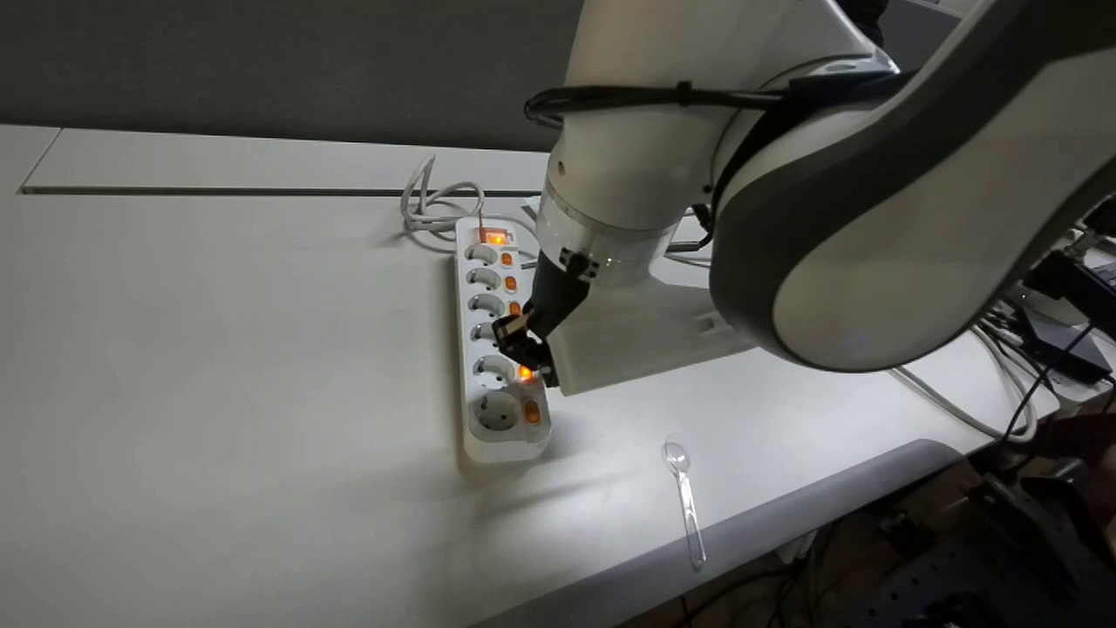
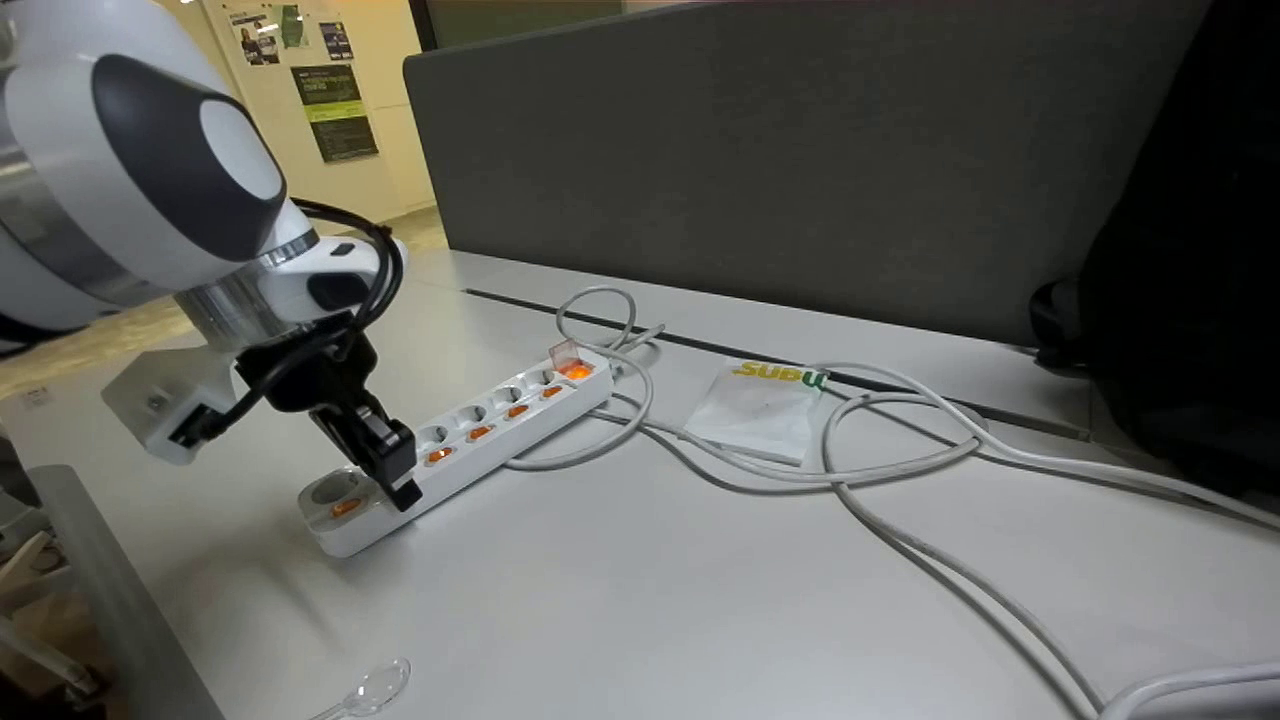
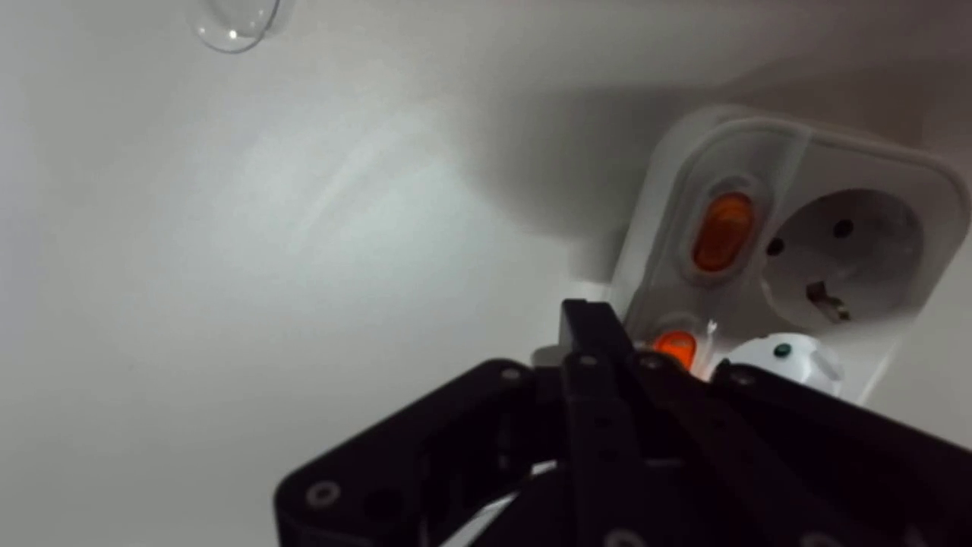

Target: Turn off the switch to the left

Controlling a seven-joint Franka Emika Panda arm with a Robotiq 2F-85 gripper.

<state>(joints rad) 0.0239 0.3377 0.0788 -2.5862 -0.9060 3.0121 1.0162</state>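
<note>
At the front edge of the desk [image 1: 261, 392], a clear spoon [image 1: 688, 504] is lying apart from the work, probably serving no purpose in it. Over the strip [image 1: 481, 349], the gripper [image 3: 623, 346] is pointing down at a slant, clenched, its fingers [image 3: 596, 334] lying together with nothing seen between them; the posture is presumably making one blunt tip for pressing. The strip itself is resting flat with its switches facing up, a placement that is leaving each one reachable by a push from above. At its near end, the end switch [image 1: 532, 412] is appearing unlit. One place farther along, the lit switch [image 1: 525, 372], judged to be the target, is glowing, so the turning-off is seemingly not yet achieved. It is lying just beside the fingers at their tips, which are partly covering it in the wrist view; whether they are touching it is not showing. By judgement, the step is calling for a slight shift onto it, then a downward push. At the far end, well apart from the gripper, the main switch [image 1: 496, 237] is also glowing, a clear flap [image 2: 565, 353] standing raised beside it. Beyond these, a pale cord [image 2: 890, 470] is looping near a printed packet [image 2: 760, 415], and a gray partition [image 2: 780, 180] is standing behind.
</note>
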